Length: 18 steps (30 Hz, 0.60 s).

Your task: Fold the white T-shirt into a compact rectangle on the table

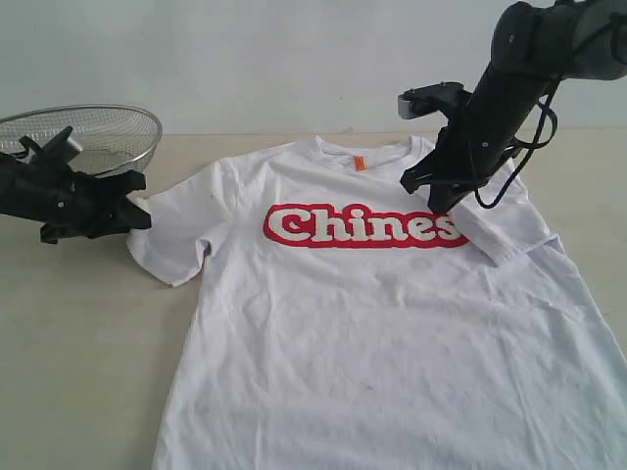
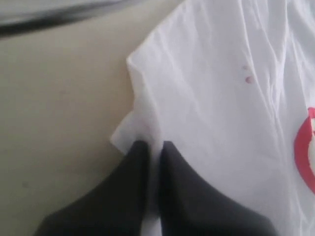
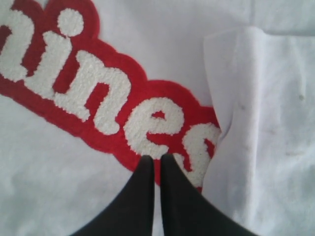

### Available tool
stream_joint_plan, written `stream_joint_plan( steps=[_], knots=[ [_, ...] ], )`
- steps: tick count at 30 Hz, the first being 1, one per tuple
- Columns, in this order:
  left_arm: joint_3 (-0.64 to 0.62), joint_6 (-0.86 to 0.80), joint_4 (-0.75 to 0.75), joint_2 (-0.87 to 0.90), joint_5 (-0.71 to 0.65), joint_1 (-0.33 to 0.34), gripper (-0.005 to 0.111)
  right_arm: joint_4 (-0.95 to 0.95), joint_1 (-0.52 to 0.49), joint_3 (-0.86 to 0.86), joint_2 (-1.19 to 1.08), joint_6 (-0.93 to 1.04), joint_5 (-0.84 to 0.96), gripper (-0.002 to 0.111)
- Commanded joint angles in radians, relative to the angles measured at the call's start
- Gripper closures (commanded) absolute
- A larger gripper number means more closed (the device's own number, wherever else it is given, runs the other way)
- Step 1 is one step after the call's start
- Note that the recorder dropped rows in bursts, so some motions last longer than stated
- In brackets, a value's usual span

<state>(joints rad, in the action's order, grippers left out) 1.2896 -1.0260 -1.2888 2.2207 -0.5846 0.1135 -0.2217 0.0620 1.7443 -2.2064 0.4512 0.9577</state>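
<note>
The white T-shirt (image 1: 343, 323) lies face up on the table (image 1: 78, 343), its red block lettering (image 1: 362, 225) across the chest and a small orange tag (image 1: 360, 163) at the collar. My left gripper (image 1: 140, 208) is at the shirt's left sleeve; the left wrist view shows that gripper (image 2: 154, 145) shut with white sleeve cloth (image 2: 142, 123) pinched between its fingers. The right sleeve (image 1: 500, 230) is folded inward onto the shirt. My right gripper (image 1: 443, 203) hangs over the end of the lettering (image 3: 98, 98), shut (image 3: 157, 158), and no cloth shows between its fingers.
A round silver wire-mesh basket (image 1: 88, 132) stands at the back left, just behind the left arm. Bare table (image 2: 59, 108) lies left of the shirt. The shirt's hem runs off the bottom of the exterior view.
</note>
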Motion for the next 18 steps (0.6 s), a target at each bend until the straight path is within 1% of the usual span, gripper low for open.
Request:
stream_joint_plan(
  steps=[1, 4, 7, 9, 11, 12, 13, 14, 15, 16, 17, 18],
  knots=[
    [-0.01, -0.023, 0.03, 0.005, -0.042, -0.008, 0.102, -0.003, -0.003, 0.0, 0.013, 0.007, 0.007, 0.109],
    [-0.01, -0.041, 0.034, -0.033, -0.084, -0.008, 0.102, -0.003, -0.003, 0.0, 0.013, 0.007, 0.007, 0.109],
    [-0.01, -0.068, 0.034, -0.091, -0.096, -0.015, 0.102, -0.003, -0.003, 0.0, 0.013, 0.007, 0.005, 0.109],
    [-0.01, -0.084, 0.034, -0.129, -0.085, -0.03, 0.102, -0.003, -0.003, 0.0, 0.013, 0.007, 0.001, 0.109],
    [-0.01, -0.101, 0.034, -0.168, -0.043, -0.056, 0.102, -0.003, -0.003, 0.0, 0.013, 0.007, 0.0, 0.109],
    [-0.01, -0.113, 0.034, -0.192, 0.008, -0.089, 0.102, -0.003, -0.003, 0.0, 0.013, 0.007, 0.0, 0.109],
    [-0.01, -0.119, 0.031, -0.197, 0.025, -0.103, 0.102, -0.003, -0.003, 0.0, 0.013, 0.007, 0.002, 0.109],
    [-0.01, -0.146, 0.031, -0.199, 0.054, -0.145, 0.102, -0.003, -0.003, 0.0, 0.013, 0.005, 0.002, 0.109],
    [-0.01, -0.153, 0.031, -0.199, 0.066, -0.164, 0.102, -0.003, -0.003, 0.0, 0.013, 0.005, 0.002, 0.109],
    [-0.01, -0.18, 0.03, -0.197, 0.097, -0.213, 0.102, -0.003, -0.003, 0.0, 0.013, 0.005, 0.002, 0.109],
    [-0.007, -0.187, 0.03, -0.194, 0.121, -0.239, 0.102, -0.003, -0.003, 0.0, 0.013, 0.005, 0.002, 0.109],
    [0.016, -0.187, 0.032, -0.184, 0.138, -0.281, 0.102, -0.003, -0.003, 0.0, 0.013, 0.003, 0.007, 0.109]
  ],
)
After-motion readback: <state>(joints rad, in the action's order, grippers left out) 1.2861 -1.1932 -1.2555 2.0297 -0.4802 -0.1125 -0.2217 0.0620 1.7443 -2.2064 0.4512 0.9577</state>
